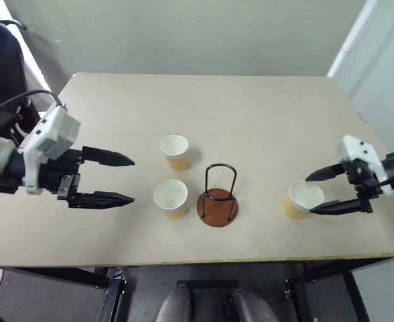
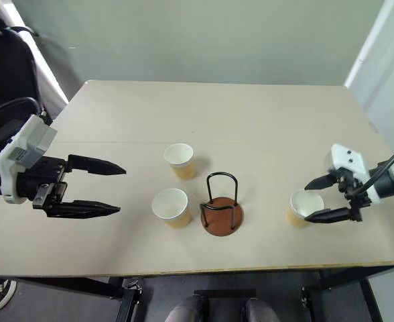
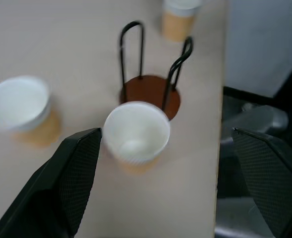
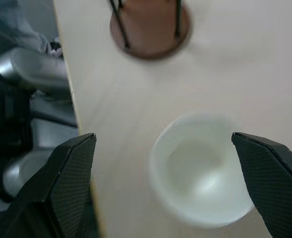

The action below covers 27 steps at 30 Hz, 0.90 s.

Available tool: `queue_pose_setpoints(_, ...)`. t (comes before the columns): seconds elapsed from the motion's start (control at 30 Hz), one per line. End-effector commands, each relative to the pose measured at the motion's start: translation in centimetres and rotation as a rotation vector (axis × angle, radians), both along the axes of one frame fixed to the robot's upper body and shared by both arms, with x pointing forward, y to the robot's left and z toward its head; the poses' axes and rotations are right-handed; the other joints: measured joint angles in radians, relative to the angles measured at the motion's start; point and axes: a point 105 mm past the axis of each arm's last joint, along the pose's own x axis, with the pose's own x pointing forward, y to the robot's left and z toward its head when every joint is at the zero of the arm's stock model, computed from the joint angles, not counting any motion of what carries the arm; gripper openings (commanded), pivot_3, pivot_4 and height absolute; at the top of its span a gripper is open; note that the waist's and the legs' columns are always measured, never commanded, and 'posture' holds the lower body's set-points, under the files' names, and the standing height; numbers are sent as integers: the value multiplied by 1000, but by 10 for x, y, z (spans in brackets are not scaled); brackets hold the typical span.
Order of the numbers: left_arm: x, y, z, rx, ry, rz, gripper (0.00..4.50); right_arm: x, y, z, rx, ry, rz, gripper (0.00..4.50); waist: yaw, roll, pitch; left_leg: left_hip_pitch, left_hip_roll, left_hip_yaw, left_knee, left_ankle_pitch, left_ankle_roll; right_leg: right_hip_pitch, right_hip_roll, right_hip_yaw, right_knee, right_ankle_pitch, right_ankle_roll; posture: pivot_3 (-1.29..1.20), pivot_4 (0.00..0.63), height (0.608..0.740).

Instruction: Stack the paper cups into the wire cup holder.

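Black fingers of the right gripper [image 1: 315, 192] stand wide apart, holding nothing, with one paper cup [image 1: 301, 198] standing upright on the table just by their tips, at about 3 o'clock from the wire cup holder [image 1: 218, 196]. The left gripper [image 1: 128, 180] is wide apart too and holds nothing, out at 9 o'clock. Near its tips stand two more paper cups, one [image 1: 171, 197] just beside the holder at 9 o'clock and one [image 1: 175, 151] at about 11 o'clock. The holder stands with no cup in it on the tan table [image 1: 204, 107], near the front edge.
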Motion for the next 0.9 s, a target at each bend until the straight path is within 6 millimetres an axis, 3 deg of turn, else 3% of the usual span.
queue_pose_setpoints(0.03,5,0,7,13,-41,-6,4500,1,-1,14,-50,-97,-16,4433,-7,0,0,2,0,0,-1,1,0,1,0,0,0,0,0,0,150,740)
queue_pose_setpoints(0.17,7,-2,8,8,-43,-18,4500,1,-3,6,-90,-90,-18,4433,-7,0,0,11,1,-1,-2,2,1,9,1,0,0,-1,2,0,150,740)
queue_pose_setpoints(0.33,2,-5,11,-6,-40,-32,4500,2,3,-11,-134,-72,18,4433,-5,0,0,9,1,-1,-1,1,5,10,1,1,-4,-1,3,0,150,740)
queue_pose_setpoints(0.67,-3,1,12,-13,-41,3,4500,8,5,-29,-183,-46,48,4433,-5,0,0,8,1,-1,-1,0,6,10,1,1,-5,-1,4,0,150,740)
queue_pose_setpoints(0.77,-4,1,12,-15,-41,9,4500,10,6,-34,-201,-46,58,3851,-5,0,0,8,1,-1,0,0,6,10,1,1,-5,-1,4,0,150,740)
queue_pose_setpoints(0.9,0,5,13,-20,-55,42,4500,5,12,-43,-220,-21,120,2426,-5,0,0,9,1,-1,0,0,7,11,1,1,-4,-1,5,0,150,740)
